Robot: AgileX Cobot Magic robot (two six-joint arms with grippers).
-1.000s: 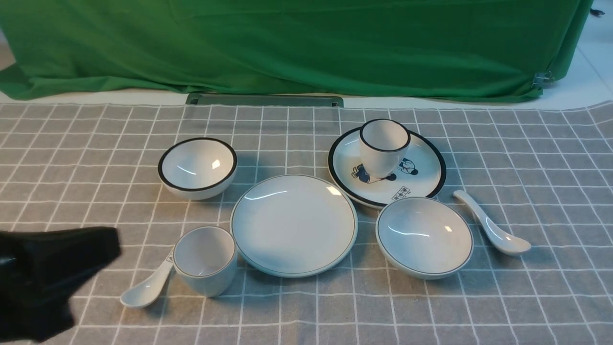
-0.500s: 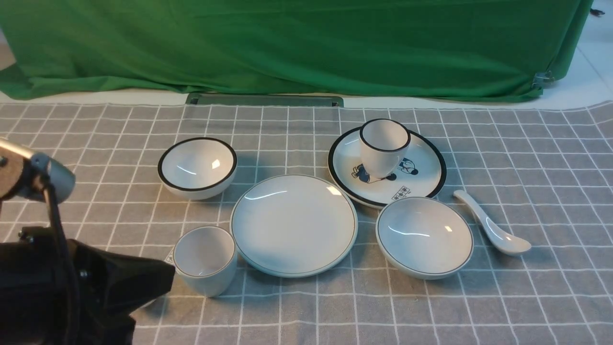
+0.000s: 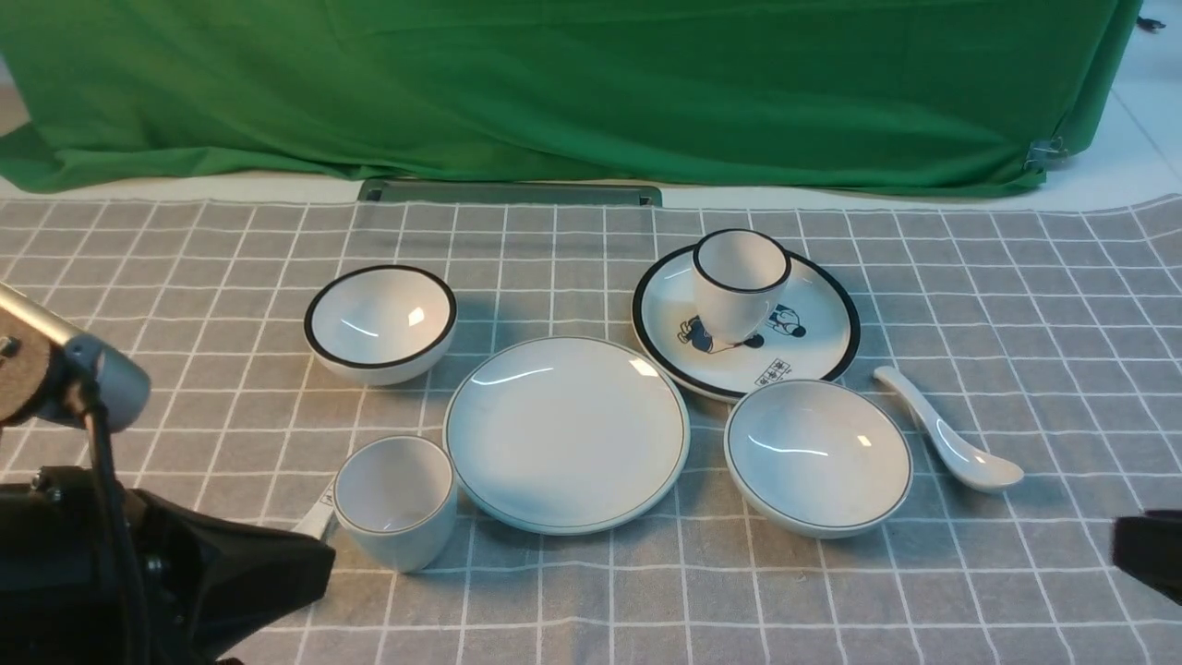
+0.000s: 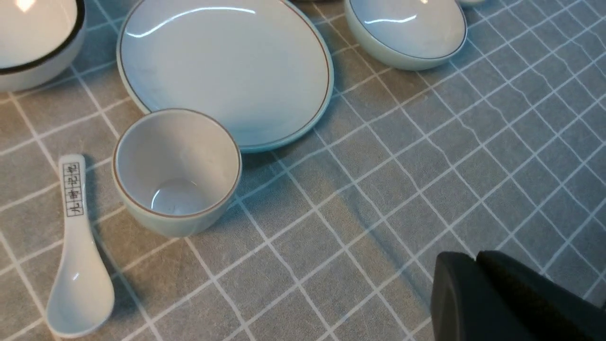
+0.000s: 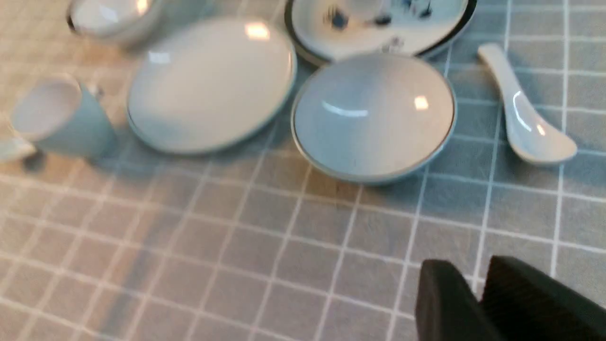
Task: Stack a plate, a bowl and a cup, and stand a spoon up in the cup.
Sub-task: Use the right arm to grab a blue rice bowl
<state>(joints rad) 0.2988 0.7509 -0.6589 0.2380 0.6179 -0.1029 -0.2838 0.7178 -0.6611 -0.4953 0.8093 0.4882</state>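
Left gripper [image 4: 476, 259] hangs low, black fingers pressed together on nothing, with the silver arm joint [image 3: 102, 379] above and behind it. Right gripper [image 5: 476, 279] is part open and empty.

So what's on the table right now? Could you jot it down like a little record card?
Surface: grey checked cloth
Plain set: plate in the middle, bowl right of it, cup near-left of it, spoon right of the bowl
Other set: black-rimmed bowl back left, black-rimmed cup standing on cartoon plate, printed spoon beside the plain cup
Stacked: nothing from the plain set yet
Left tool: shut, empty
Right tool: part open, empty
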